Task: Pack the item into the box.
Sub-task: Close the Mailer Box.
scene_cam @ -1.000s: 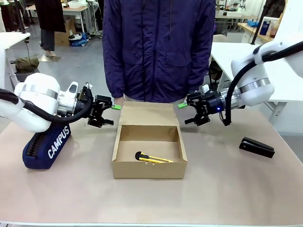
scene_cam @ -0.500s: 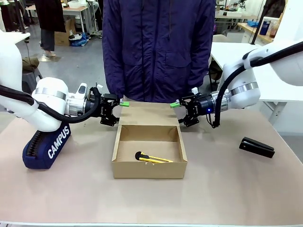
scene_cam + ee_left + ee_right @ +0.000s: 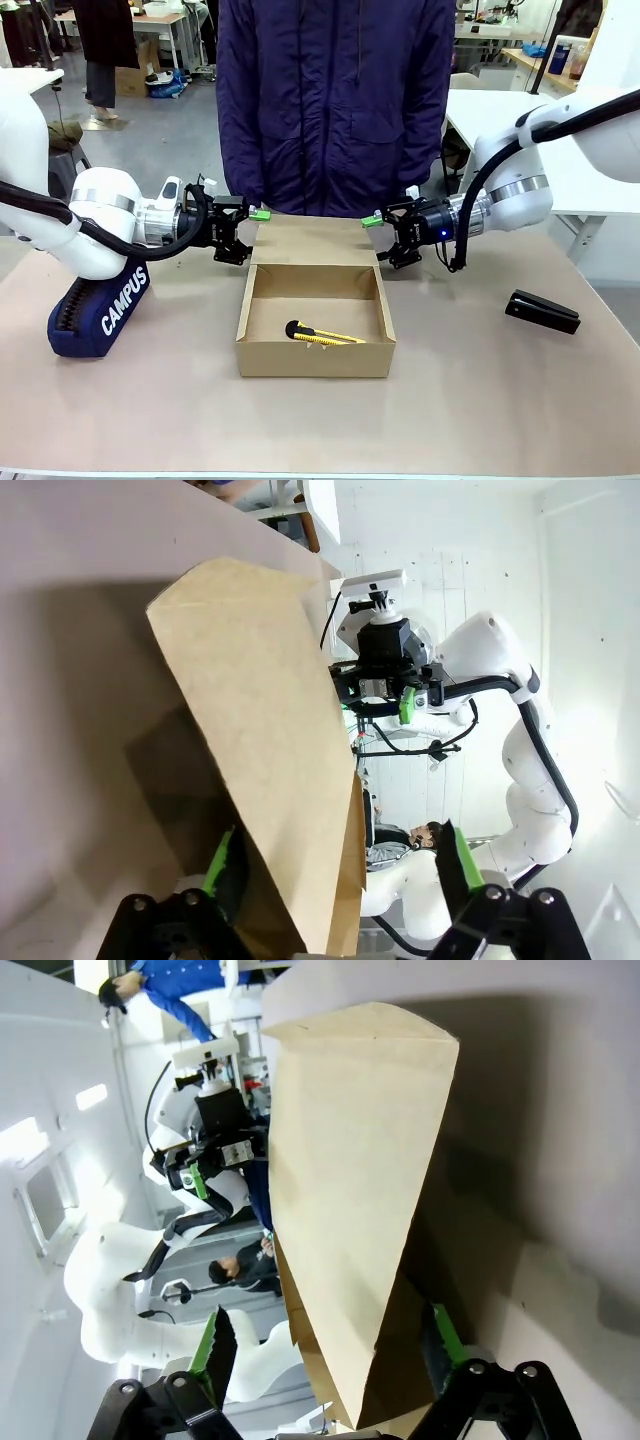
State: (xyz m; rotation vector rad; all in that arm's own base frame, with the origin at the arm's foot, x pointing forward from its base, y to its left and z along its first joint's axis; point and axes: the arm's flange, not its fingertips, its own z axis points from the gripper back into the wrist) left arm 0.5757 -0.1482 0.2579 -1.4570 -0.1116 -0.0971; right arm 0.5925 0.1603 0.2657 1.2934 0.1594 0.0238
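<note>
One shallow brown cardboard box (image 3: 315,357) stands open at the middle of the desk (image 3: 480,410), its single flap lid (image 3: 312,238) tilted up along the far wall. The left gripper (image 3: 248,236) and the right gripper (image 3: 382,243) each sit with jaws spread wide astride one end of that flap, clamping nothing. One navy pencil case (image 3: 95,305) lies by the desk's left edge, one black stapler (image 3: 542,311) by its right edge, and one slim yellow knife (image 3: 322,335) with a black end lies flat inside the box, near its front wall.
</note>
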